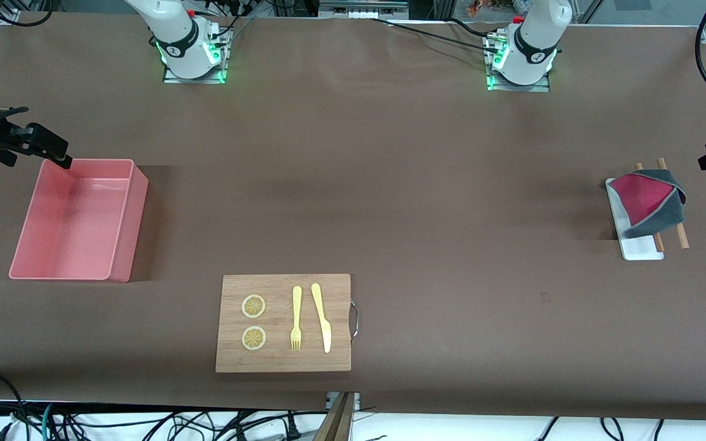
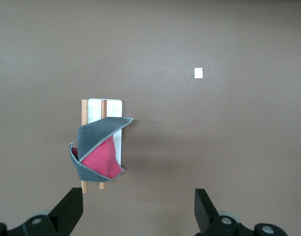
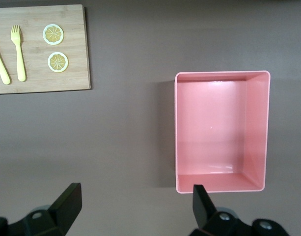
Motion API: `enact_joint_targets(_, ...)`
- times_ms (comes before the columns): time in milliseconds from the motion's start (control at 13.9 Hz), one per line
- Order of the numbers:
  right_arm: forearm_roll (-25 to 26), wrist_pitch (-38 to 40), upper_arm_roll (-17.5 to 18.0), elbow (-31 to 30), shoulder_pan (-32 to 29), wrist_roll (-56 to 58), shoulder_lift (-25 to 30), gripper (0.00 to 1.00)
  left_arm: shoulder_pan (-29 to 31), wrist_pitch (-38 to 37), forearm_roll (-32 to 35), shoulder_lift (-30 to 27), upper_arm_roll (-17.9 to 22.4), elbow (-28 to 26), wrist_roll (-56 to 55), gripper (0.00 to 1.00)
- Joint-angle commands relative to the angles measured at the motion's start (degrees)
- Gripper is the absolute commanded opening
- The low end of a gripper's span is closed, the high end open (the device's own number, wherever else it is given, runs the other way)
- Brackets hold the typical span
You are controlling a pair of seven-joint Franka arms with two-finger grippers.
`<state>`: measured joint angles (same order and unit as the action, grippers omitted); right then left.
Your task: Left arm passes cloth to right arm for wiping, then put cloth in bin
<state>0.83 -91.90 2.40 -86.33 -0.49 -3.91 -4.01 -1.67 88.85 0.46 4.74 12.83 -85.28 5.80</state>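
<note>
The cloth (image 1: 650, 199), crimson inside with dark grey folds, lies bunched on a small white tray (image 1: 638, 248) and two wooden sticks (image 1: 683, 236) at the left arm's end of the table. It also shows in the left wrist view (image 2: 98, 152). My left gripper (image 2: 138, 196) is open and empty, high over bare table beside the cloth. The pink bin (image 1: 71, 220) stands empty at the right arm's end. My right gripper (image 3: 135, 191) is open and empty, high over bare table beside the bin (image 3: 219, 132). Both grippers show in the front view.
A wooden cutting board (image 1: 284, 361) with two lemon slices (image 1: 254, 306), a yellow fork (image 1: 296, 318) and a yellow knife (image 1: 322, 318) lies near the front camera's edge, in the middle. My black grippers (image 1: 40, 144) reach in at both table ends.
</note>
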Motion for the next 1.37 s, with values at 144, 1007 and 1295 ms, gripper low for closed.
enact_joint_targets(144,-0.04,-0.12,0.15,0.90,-0.03,1.01,-0.39,1.00,-0.18,-1.84,-0.28,0.88,0.61,1.35,0.53,1.00)
enact_joint_targets(1007,0.05,-0.03,0.07,0.90,-0.03,1.18,-0.56,1.00,8.77,7.12,5.77,20.90,0.71,1.08,7.72,1.00)
enact_joint_targets(1295,0.05,-0.03,-0.11,0.90,-0.30,1.01,-0.56,1.00,11.94,9.14,5.35,23.82,0.62,-1.63,9.14,1.00)
